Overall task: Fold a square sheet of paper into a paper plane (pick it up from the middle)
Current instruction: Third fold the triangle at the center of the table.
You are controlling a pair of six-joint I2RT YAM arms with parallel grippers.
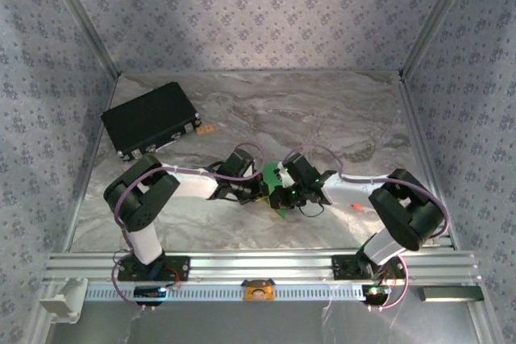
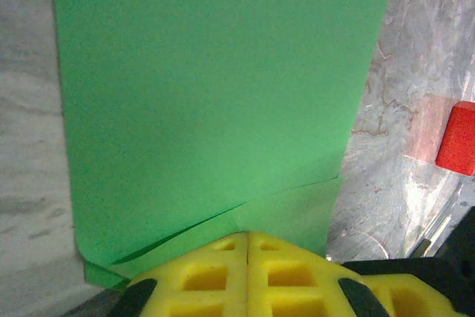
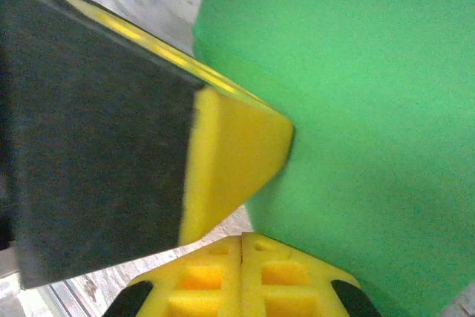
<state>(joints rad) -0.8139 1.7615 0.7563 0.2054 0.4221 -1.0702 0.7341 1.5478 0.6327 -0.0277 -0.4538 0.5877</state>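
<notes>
Jaws of the left arm are closed, their yellow fingertips point(image 2: 215, 272) meeting in a thin seam, and they pinch the square sheet of paper point(image 2: 215, 94) at its near edge. Jaws of the right arm are closed too, yellow fingertips point(image 3: 208, 276) pressed together just beside the sheet's point(image 3: 356, 94) lower edge; whether they grip it cannot be told. The fingertips are moulded plastic with square recesses.

From above, the two arms reach inward and meet at the middle of the desk point(image 1: 322, 110), with the bright green sheet point(image 1: 267, 173) between their wrists. It is smooth, matte and unmarked. The left wrist camera shows it doubled over — a second layer peeks out along a slanted fold line low down, with one rounded corner at lower left. From the right wrist, one finger point(image 3: 223, 161) of the left arm presses the sheet's face: a flat black pad on a yellow wedge-shaped tip.

Grey, glossy, marble-patterned material covers the desk. A small red block point(image 1: 355, 207) lies on it near the right arm, apart from the sheet, its red reflected in the surface. A flat black rectangular case point(image 1: 151, 118) sits at the far left; pale marks along its edge are too small to read. Walls point(image 1: 258, 14) carry a repeating floral print — lilac-grey.
</notes>
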